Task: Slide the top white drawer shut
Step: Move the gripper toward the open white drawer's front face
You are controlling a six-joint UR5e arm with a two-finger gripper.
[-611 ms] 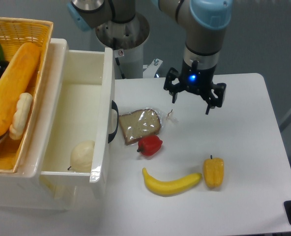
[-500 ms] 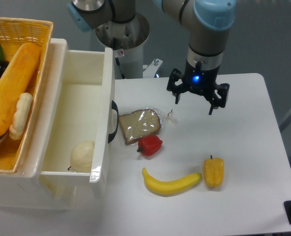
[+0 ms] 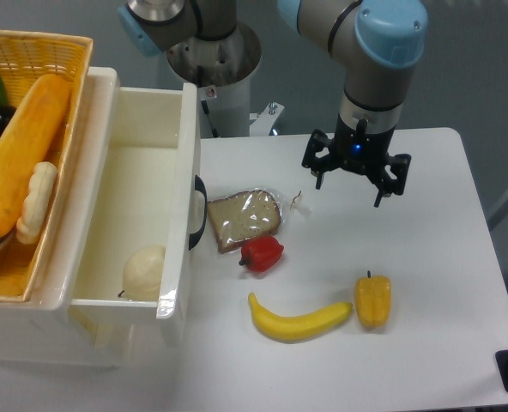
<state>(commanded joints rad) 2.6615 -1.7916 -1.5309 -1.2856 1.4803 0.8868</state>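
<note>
Drawer (image 3: pixel 138 202): pulled far out from the cabinet, at the left of the table. It is well apart from the gripper.
Gripper (image 3: pixel 348 189): hangs in the air over the back part of the table, to the right of the drawer. Its fingers are spread wide and hold nothing. A small blue light glows on it.
Change: the gripper has moved a little to the right and a little down in the picture since the earlier pictures. It is now farther from the drawer. Its fingers are spread the same as before.
Arm (image 3: pixel 370 60): grey with a light blue cap, reaching down from the top to the gripper.
Bread (image 3: pixel 243 219): a brown slice in a clear bag, just beside the drawer's front, down and left of the gripper. It has not moved.
Handle (image 3: pixel 199 225): black and curved, on the drawer's front, next to the bread.
Red pepper (image 3: pixel 261 254): touching the bread's near edge.
Banana (image 3: pixel 299 322): yellow, lying near the front of the table.
Yellow pepper (image 3: pixel 373 300): just beside the banana's right tip.
White ball (image 3: pixel 143 272): a round pale thing inside the drawer, near its front corner. It is in the same spot as before.
Basket (image 3: pixel 55 51): yellow wicker, on top of the cabinet at the far left, holding a long orange loaf (image 3: pixel 21 154) and other food.
Table (image 3: pixel 434 249): white.
</note>
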